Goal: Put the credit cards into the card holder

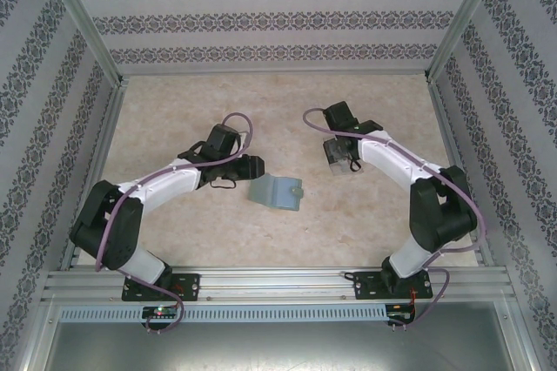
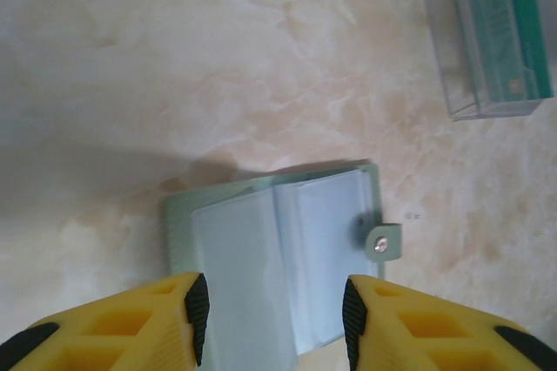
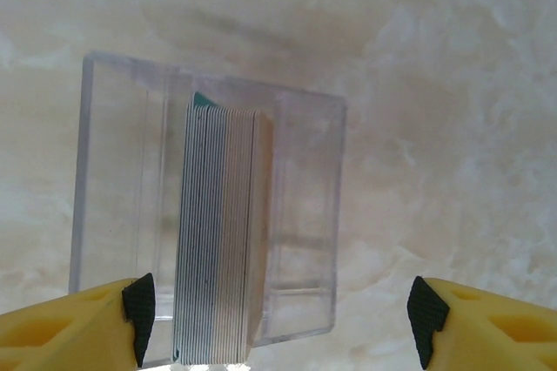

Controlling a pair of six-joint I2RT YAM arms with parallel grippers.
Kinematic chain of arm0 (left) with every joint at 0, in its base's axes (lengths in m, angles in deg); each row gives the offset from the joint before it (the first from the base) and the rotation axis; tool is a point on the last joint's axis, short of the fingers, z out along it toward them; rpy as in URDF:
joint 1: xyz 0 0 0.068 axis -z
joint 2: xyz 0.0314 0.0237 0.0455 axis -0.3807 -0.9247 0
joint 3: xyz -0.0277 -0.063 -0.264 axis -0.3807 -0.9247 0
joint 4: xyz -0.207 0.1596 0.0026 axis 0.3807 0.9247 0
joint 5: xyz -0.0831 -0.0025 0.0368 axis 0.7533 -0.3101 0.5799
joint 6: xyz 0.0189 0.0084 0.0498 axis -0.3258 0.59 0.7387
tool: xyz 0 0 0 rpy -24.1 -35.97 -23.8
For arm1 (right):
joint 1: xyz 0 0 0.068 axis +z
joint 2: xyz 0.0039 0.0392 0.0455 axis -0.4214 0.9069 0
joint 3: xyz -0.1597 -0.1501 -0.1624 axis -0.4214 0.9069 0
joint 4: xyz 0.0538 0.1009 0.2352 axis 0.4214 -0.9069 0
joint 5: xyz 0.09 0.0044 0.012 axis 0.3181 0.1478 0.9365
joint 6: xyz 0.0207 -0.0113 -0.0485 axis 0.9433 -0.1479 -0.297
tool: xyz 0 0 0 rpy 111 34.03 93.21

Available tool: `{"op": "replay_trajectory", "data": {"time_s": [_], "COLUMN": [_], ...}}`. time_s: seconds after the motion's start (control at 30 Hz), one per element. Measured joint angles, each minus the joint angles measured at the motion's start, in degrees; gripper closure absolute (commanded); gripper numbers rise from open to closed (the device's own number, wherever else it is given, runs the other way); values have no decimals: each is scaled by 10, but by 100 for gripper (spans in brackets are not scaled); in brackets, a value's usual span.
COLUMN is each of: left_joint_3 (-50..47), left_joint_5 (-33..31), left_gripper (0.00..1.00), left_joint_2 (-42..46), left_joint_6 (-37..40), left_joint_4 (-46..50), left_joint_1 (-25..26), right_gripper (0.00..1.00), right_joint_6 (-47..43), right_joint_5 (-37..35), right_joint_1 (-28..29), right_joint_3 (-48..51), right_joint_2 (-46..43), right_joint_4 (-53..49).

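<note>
Top external cam sits high, above and behind the arm bases, tilted down over the whole table, so the card holder lands near mid-frame and looks small, with the clear box just past it on the right. Left wrist cam hangs close over the card holder, facing down, holder in the lower middle, clear box beyond it at upper right. Right wrist cam is the closest, straight down on that clear box and its credit cards. All 3 views share the clear box; top and left wrist also share the card holder.
</note>
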Motion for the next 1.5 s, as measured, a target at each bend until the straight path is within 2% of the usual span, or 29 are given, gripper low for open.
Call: {"op": "replay_trajectory", "data": {"time_s": [0.23,0.6,0.8,0.97,1.5], "left_joint_3": [-13,-14,-14,-14,-26], "left_joint_5": [-28,-35,-37,-41,-47], "left_gripper": [53,53,53,53,53], "left_joint_2": [24,24,24,24,30], "left_joint_6": [17,21,21,21,17], "left_joint_4": [14,13,13,13,23], "left_joint_1": [0,0,0,0,0], "right_gripper": [21,21,21,24,37], "right_joint_6": [1,11,11,11,11], "right_joint_5": [17,69,74,51,-29], "right_joint_1": [-23,-24,-34,-44,-43], "right_joint_3": [-3,-11,-18,-18,-18], "right_joint_2": [14,1,27,51,37], "right_joint_4": [-2,-5,-2,-2,-1]}}
